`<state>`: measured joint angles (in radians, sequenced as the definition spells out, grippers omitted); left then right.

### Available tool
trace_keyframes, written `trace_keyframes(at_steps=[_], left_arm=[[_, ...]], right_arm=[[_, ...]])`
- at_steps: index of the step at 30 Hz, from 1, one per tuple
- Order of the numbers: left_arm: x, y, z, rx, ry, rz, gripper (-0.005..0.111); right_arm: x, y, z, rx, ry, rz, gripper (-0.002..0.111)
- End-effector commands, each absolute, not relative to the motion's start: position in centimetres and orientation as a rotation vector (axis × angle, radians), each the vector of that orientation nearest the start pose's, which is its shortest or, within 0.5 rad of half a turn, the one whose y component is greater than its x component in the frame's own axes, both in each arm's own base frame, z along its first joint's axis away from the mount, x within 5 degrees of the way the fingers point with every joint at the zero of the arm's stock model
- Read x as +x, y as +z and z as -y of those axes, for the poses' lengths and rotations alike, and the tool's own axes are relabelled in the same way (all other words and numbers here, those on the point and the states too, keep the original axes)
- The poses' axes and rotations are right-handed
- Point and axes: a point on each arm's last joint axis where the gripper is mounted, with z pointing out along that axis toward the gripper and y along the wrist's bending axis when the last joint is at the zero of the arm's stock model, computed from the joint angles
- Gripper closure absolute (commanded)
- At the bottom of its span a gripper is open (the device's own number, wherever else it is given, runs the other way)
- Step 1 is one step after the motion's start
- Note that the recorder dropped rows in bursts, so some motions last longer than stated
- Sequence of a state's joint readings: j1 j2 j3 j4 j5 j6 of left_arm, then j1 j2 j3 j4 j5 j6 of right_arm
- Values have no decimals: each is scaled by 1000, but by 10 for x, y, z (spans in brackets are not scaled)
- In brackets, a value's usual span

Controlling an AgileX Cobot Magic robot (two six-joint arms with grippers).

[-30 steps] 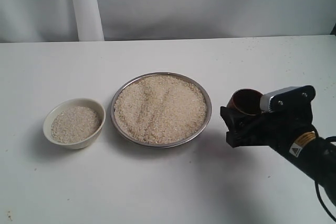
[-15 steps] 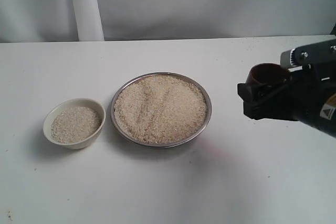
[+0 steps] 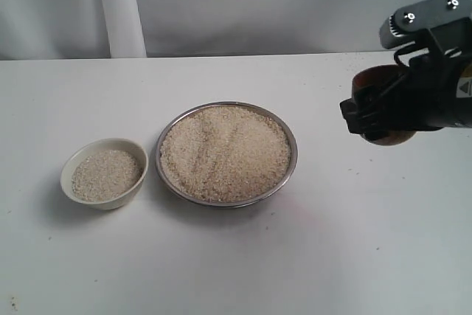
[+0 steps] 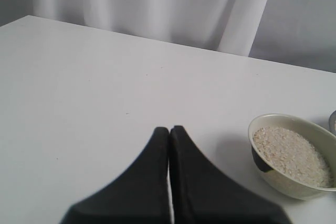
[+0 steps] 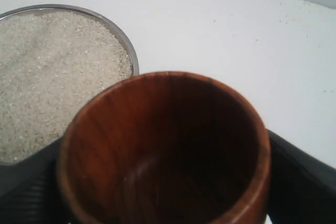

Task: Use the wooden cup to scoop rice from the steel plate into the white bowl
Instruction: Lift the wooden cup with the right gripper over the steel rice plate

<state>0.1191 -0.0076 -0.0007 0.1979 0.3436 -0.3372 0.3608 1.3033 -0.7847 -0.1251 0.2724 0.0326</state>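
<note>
1. Where the right gripper (image 3: pixel 372 112) hangs over the table's (image 3: pixel 221 263) right side, the wooden cup (image 3: pixel 371 80) is clamped between its jaws, well apart from the plate (image 3: pixel 293 154) and to its right.
2. Cup: rounded, glossy reddish-brown wood; bare grain is seen inside.
3. Plate: shallow shiny metal with a thin rim, filled with fine beige rice (image 3: pixel 225 153), the surface grooved.
4. Bowl (image 3: pixel 110 198): thick cream ceramic, partly filled with rice, set just left of the plate, apart from it.
5. Left gripper (image 4: pixel 169 129): black fingers pressed together, nothing held, near the bowl.
6. Bare table is left around both vessels.
</note>
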Motion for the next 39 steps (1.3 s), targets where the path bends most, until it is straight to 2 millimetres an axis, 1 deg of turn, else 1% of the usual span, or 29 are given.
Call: trace_keyframes(at_steps=[1, 5, 8, 11, 13, 16, 18, 21, 23, 25, 27, 29, 31, 35, 39], left_arm=[[53, 183, -12, -293, 30, -1790, 107], [53, 183, -12, -293, 30, -1790, 107], [53, 183, -12, -293, 30, -1790, 107], [53, 183, -12, -293, 30, -1790, 107], [53, 183, -12, -293, 30, -1790, 107], [53, 183, -12, -293, 30, -1790, 107], [53, 183, -12, -293, 30, -1790, 107], [53, 183, -12, -293, 30, -1790, 107], [53, 183, -12, -293, 30, -1790, 107], [53, 183, -12, -293, 30, -1790, 107], [53, 183, -12, -293, 30, -1790, 107], [53, 183, -12, -293, 30, -1790, 107], [53, 183, -12, -293, 30, -1790, 107], [53, 183, -12, -293, 30, -1790, 107], [53, 183, -12, -293, 30, -1790, 107]], right_arm=[[252, 287, -109, -760, -11, -2129, 108], [253, 311, -126, -951, -129, -1983, 108], [254, 321, -138, -1079, -213, -1866, 108], [257, 323, -153, -1216, -290, -1773, 108], [262, 321, -164, -1300, -349, -1721, 108], [271, 312, -181, -1434, -472, -1675, 108], [278, 306, -192, -1522, -590, -1660, 108], [289, 299, -209, -1612, -768, -1649, 108], [295, 295, -221, -1651, -843, -1623, 108], [300, 291, -234, -1675, -877, -1592, 108], [303, 282, -248, -1705, -884, -1565, 108], [308, 272, -257, -1726, -894, -1554, 108], [314, 262, -261, -1737, -927, -1543, 108], [326, 239, -265, -1728, -1065, -1515, 108], [335, 217, -267, -1764, -1188, -1469, 108]])
